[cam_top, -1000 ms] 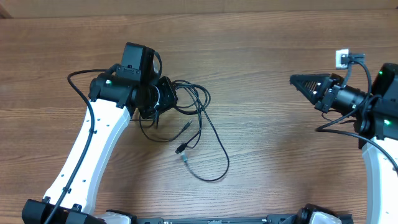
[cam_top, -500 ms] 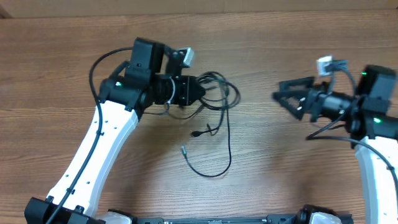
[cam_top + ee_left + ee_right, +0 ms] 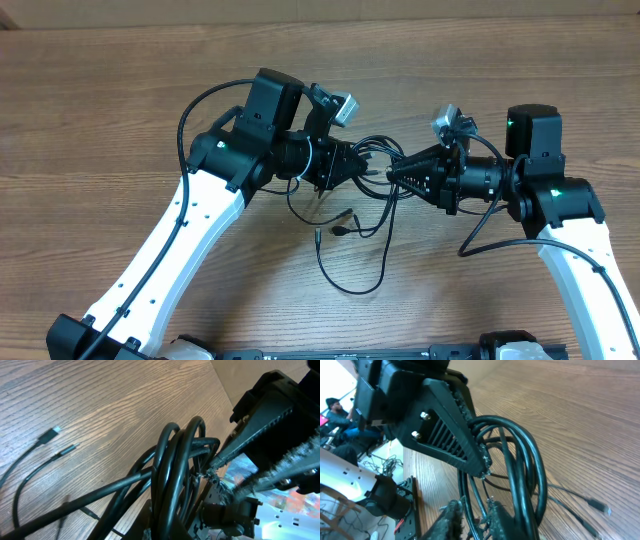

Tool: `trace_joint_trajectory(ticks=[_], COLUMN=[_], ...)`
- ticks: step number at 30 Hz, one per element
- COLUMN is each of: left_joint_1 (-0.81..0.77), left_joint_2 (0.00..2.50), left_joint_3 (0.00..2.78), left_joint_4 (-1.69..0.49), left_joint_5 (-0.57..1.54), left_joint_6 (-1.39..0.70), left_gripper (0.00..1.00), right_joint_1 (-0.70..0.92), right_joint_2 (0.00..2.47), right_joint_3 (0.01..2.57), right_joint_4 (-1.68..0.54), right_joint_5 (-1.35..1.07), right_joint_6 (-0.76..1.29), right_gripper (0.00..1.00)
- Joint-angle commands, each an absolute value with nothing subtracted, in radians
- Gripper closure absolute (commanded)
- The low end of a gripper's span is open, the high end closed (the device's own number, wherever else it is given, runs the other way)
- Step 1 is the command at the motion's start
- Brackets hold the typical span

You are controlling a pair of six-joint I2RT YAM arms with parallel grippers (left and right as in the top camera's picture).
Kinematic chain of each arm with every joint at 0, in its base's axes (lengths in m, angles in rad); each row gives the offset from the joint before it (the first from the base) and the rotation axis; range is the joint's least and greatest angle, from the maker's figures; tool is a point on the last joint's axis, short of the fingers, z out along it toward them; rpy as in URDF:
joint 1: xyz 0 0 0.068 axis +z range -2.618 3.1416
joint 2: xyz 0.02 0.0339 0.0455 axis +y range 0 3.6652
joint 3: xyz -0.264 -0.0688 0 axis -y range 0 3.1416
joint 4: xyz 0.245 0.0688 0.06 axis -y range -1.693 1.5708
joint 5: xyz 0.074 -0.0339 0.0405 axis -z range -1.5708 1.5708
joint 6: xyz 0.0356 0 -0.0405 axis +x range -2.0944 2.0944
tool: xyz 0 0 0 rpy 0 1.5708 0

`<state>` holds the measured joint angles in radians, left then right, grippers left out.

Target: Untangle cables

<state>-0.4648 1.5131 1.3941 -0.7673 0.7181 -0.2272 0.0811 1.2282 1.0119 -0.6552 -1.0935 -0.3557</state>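
R pincer [image 3: 392,175] now at cables [image 3: 171,472] in L pincer [image 3: 362,168], its grip obscured.

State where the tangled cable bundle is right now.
Overhead view: the cable bundle is centre-table, held by the left gripper, with the right gripper facing it.

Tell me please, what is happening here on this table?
Two robot arms work on a tangle of thin black cables above the wooden table. The left gripper is shut on the cables and holds them up. The right gripper meets them from the opposite side; whether it grips is unclear. Several plug ends hang over the table.
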Motion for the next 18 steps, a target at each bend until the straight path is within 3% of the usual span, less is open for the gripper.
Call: trace_joint_trajectory(ticks=[1,5,17,18], left_joint_1=[-0.464,-0.464,-0.464,-0.464], left_joint_2=[1.507,1.507,1.507,1.507], left_joint_3=[1.396,1.396,1.396,1.396], left_joint_4=[-0.758,-0.759,-0.775,-0.776], left_joint_5=[0.696,0.690,0.631,0.657], left_joint_6=[-0.248,-0.248,-0.278,-0.275], left_gripper=[0.96,0.96,0.96,0.96], right_joint_1=[0.084,0.084,0.082,0.082], right_joint_2=[1.212,1.212,1.212,1.212], right_joint_3=[1.028,1.028,1.028,1.028], right_joint_4=[-0.661,-0.667,-0.677,-0.679], right_joint_5=[-1.073,-1.070,-1.045,-1.018], right_joint_6=[-0.368,-0.368,-0.367,-0.367], right_gripper=[0.85,0.96,0.96,0.59])
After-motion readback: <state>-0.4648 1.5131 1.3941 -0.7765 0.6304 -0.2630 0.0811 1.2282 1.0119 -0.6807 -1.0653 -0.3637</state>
